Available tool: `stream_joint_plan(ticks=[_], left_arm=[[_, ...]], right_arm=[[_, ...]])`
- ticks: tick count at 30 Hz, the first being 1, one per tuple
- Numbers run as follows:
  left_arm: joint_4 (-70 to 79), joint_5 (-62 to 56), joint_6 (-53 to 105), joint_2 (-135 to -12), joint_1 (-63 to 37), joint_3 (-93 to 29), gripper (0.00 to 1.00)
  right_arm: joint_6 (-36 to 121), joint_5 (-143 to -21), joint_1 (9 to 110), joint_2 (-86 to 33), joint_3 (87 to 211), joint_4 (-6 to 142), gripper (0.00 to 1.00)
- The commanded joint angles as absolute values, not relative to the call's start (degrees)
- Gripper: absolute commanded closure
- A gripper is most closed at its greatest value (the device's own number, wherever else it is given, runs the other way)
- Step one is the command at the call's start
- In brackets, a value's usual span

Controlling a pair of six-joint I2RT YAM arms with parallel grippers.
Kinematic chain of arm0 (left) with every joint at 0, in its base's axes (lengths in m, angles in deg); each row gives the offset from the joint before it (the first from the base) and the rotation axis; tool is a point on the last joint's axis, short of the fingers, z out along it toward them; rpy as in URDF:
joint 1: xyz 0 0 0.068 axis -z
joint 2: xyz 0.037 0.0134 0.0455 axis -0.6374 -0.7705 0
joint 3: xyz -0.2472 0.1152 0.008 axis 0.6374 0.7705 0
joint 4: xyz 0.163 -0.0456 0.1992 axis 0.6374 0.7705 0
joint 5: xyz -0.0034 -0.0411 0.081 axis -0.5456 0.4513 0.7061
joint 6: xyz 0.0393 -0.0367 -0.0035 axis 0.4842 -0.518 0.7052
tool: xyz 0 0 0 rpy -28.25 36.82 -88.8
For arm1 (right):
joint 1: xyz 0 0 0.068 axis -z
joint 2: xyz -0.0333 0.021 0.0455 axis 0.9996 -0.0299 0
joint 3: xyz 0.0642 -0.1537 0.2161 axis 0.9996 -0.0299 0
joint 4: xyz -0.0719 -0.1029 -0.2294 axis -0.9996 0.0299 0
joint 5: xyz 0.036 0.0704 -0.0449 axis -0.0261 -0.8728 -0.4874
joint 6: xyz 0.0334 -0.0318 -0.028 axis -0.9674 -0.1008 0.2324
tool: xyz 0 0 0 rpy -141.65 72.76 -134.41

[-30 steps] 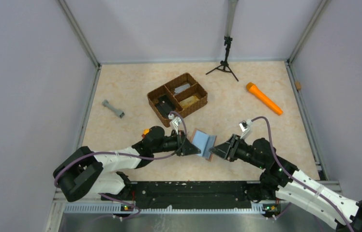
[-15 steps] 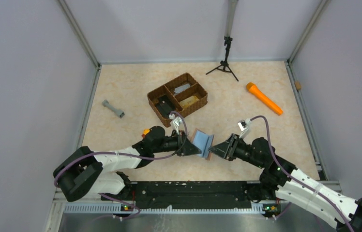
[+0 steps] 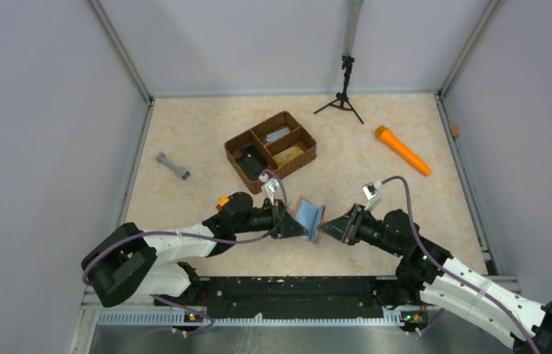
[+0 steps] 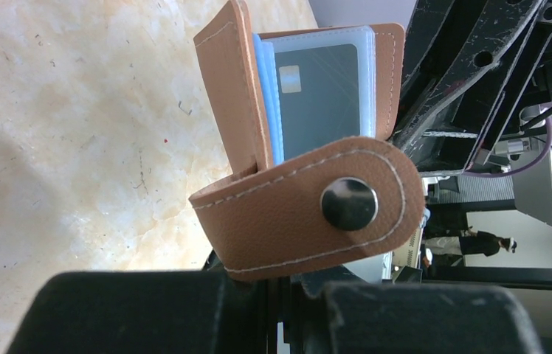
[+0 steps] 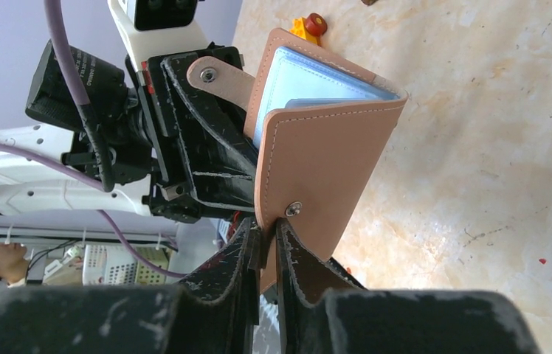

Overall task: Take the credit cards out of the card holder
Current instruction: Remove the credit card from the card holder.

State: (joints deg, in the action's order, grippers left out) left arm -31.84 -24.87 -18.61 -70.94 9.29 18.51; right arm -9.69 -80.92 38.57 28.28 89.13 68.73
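Centre of the desk [image 3: 199,125], seen from above: the card holder [image 3: 310,216] is held between the two arms, opened in a V, its pale blue inside showing. Its lower edge is clear of the desk.

The left hand [image 3: 288,225] is closed on the cover nearest it. In its wrist view the tan closing strap [image 4: 288,214] with a metal snap [image 4: 348,203] curls across just in front of the fingers.

The right hand [image 3: 329,228] pinches the bottom edge of the opposite cover. Its two fingers [image 5: 247,254] are nearly together with the leather between them, just under a small rivet [image 5: 293,209].

Inside the holder stand clear plastic sleeves [image 4: 367,74]. A dark grey card [image 4: 317,96] with a pale chip sits in the front sleeve, fully within its pocket.

Farther back on the desk are a brown woven basket [image 3: 237,171] of three compartments, an orange flashlight [image 3: 402,150] to the right, a grey dumbbell-shaped piece [image 3: 173,166] to the left, and a small black tripod [image 3: 343,99] near the back wall.
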Motion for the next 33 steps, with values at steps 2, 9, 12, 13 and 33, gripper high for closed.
stream_joint_plan(ticks=[2,9,12,13,33], left_arm=[[-37.12,-27.43,-19.38,-71.0,10.41,15.22,1.0],[-36.73,-26.74,-18.97,-70.68,10.95,15.11,1.0],[-36.33,-26.86,-18.92,-70.45,10.94,14.95,1.0],[-36.39,-26.94,-18.94,-70.5,11.02,14.79,1.0],[-33.49,-25.65,-17.79,-69.49,11.29,14.23,1.0]], right_arm=[[-9.43,-80.98,38.73,26.96,89.28,66.53,0.82],[-9.34,-80.81,38.75,26.89,89.33,66.8,0.76],[-9.34,-80.69,38.72,26.98,89.27,67.07,0.79],[-9.39,-80.76,38.72,27.1,89.2,66.95,0.76],[-8.12,-81.32,38.78,27.09,89.55,68.38,0.45]])
